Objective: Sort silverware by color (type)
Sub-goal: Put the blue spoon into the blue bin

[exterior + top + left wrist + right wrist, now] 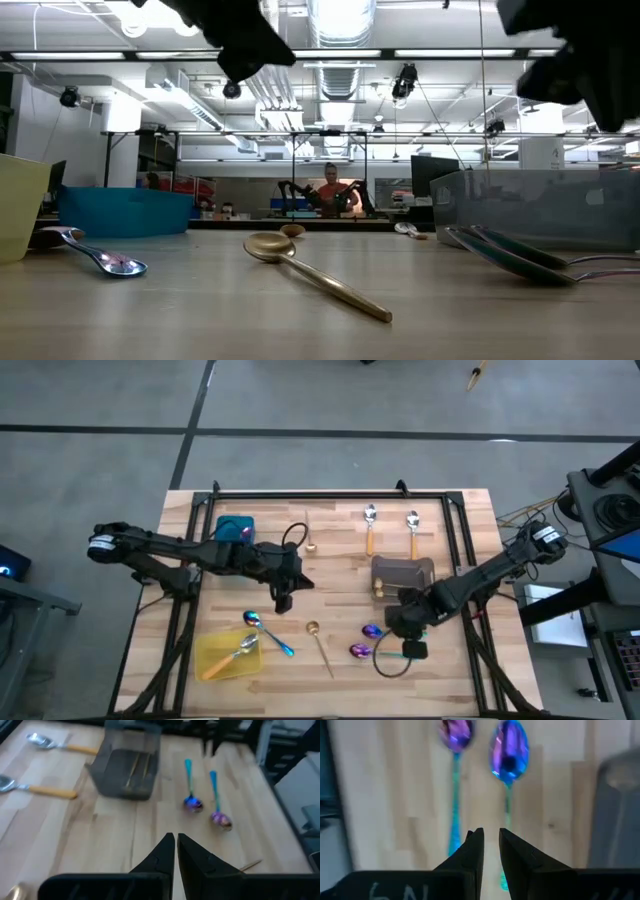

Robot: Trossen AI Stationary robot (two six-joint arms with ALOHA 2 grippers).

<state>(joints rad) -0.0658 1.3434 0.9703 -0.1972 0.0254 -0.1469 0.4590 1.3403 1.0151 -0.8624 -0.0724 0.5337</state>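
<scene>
My left gripper [283, 603] [176, 837] hovers shut over bare wood at mid-table, touching nothing. My right gripper [402, 630] [491, 834] points steeply down, narrowly open, above the teal handles of two iridescent spoons [510, 747] [456, 732] that lie flat on the table [372, 631] [360, 651]. A third iridescent spoon [266, 628] lies beside the yellow tray [215, 665], which holds an orange-handled spoon [238, 649]. Two orange-handled spoons [370, 525] [412, 530] lie at the far side. One gold spoon [319, 641] lies near mid-table and another [310, 541] farther back.
A teal tray [235, 527] stands at the far left. A grey tray [403, 573] with thin gold pieces sits just beyond my right gripper. A black frame [330, 495] borders the table's far edge and sides. Bare wood lies between the two grippers.
</scene>
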